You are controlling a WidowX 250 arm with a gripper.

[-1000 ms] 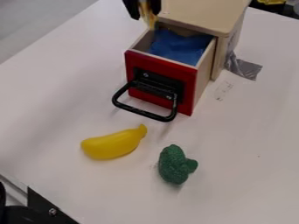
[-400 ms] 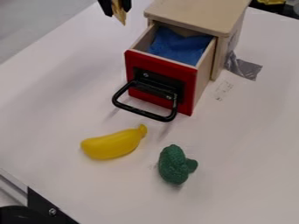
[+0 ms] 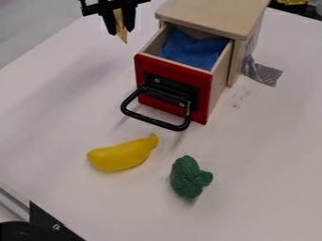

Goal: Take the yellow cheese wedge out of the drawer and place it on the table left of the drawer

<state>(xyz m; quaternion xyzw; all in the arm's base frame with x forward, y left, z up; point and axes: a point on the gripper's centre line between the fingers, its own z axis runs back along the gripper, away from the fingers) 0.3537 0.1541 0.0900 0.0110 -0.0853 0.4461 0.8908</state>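
Near one open red-fronted drawer [image 3: 170,71] of blue cloth [image 3: 195,52]: my claw [image 3: 121,32], pinching one yellowish pointed piece [image 3: 123,39]. On the bench [image 3: 258,188]: toy banana [image 3: 119,156], toy broccoli [image 3: 187,177].

Not a word, not a number could we read! Faint marks [image 3: 239,97] sat on the tabletop [image 3: 270,141], right of the red-fronted drawer [image 3: 176,72], but we couldn't decipher them.

A pale surface [image 3: 270,174] spreads across the view under soft light, faint shadows (quite blurry ones) lying over its left side. Grey floor [image 3: 31,23] shows beyond its upper-left edge; a dark area [image 3: 305,10] borders the upper-right corner.
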